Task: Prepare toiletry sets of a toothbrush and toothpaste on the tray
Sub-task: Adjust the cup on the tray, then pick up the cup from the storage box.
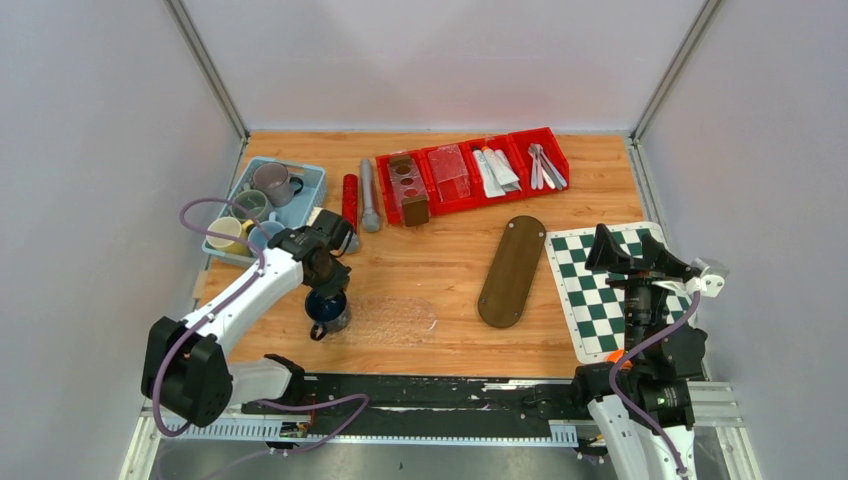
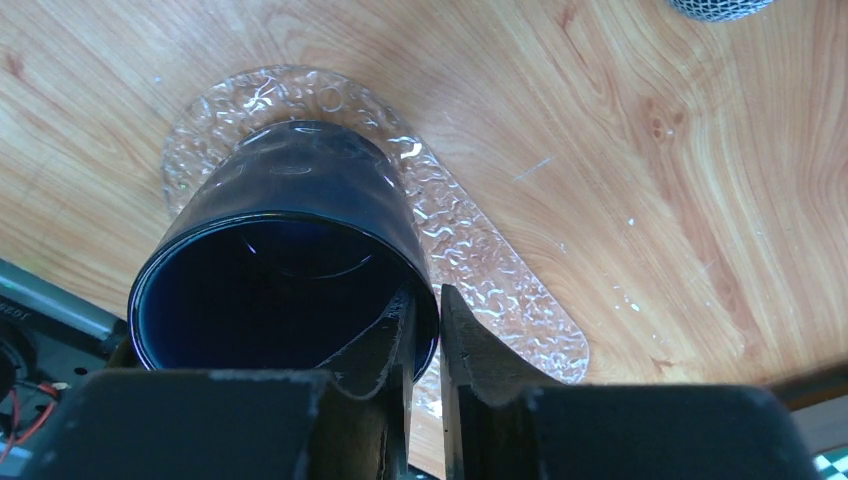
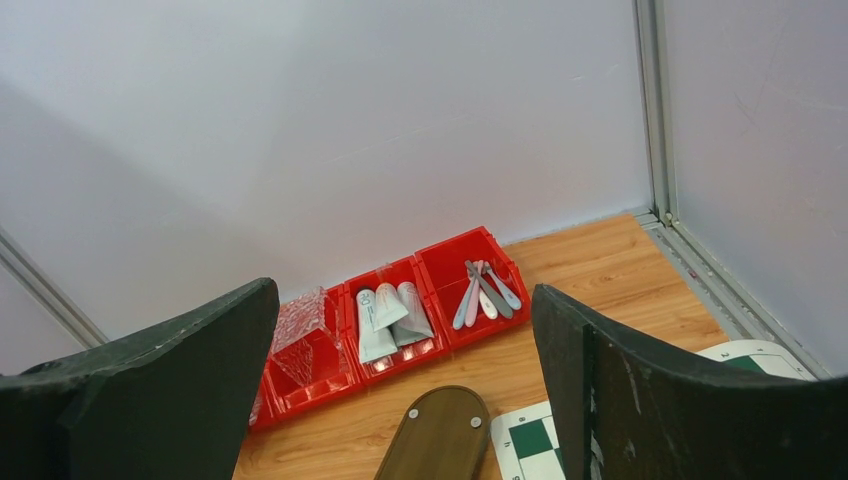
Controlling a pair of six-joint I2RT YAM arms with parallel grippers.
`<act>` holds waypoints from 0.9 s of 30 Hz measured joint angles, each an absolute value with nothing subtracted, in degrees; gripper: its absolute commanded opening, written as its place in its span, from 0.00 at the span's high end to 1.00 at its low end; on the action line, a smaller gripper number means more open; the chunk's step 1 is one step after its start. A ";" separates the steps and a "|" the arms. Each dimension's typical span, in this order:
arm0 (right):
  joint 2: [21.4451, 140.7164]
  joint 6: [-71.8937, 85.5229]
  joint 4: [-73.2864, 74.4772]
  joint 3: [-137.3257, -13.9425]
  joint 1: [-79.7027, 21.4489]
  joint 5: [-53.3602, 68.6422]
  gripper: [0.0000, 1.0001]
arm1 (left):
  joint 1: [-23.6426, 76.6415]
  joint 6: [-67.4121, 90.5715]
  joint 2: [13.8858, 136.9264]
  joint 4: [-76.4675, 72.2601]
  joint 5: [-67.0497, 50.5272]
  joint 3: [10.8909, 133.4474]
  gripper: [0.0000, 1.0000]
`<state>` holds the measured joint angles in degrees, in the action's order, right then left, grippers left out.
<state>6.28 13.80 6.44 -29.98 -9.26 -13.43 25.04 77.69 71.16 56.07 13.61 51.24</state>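
Several toothbrushes point(image 1: 545, 166) lie in the rightmost red bin, also in the right wrist view point(image 3: 483, 292). Several toothpaste tubes point(image 1: 497, 170) lie in the bin to its left, also in the right wrist view point(image 3: 390, 316). A clear textured oval tray point(image 1: 398, 319) lies at the front left. A dark blue mug point(image 1: 327, 310) stands on its left end. My left gripper point(image 1: 326, 272) is shut on the mug's rim point(image 2: 425, 330), one finger inside the mug point(image 2: 280, 270) and one outside, over the clear tray point(image 2: 490, 280). My right gripper point(image 1: 636, 256) is open and empty above the checkered mat point(image 3: 405, 290).
A brown oval tray point(image 1: 512, 270) lies mid-table, also in the right wrist view point(image 3: 435, 435). A checkered mat point(image 1: 600, 290) lies at the right. A blue basket point(image 1: 310, 185) holds mugs at the back left. A red cylinder point(image 1: 349, 198), a grey cylinder point(image 1: 369, 195), a brown holed block point(image 1: 408, 186) and a clear holder point(image 1: 450, 172) lie along the back.
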 measured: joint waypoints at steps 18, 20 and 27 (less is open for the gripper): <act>5.52 13.32 6.13 -29.91 -9.37 -13.45 0.00 | 25.06 69.84 59.29 52.75 16.40 53.17 0.03; 5.52 13.26 6.13 -29.89 -9.39 -13.45 0.00 | 25.06 64.40 59.40 53.47 19.05 57.19 0.01; 5.52 13.13 6.11 -29.82 -9.74 -13.43 0.00 | 24.77 48.47 62.08 52.64 27.68 67.40 0.00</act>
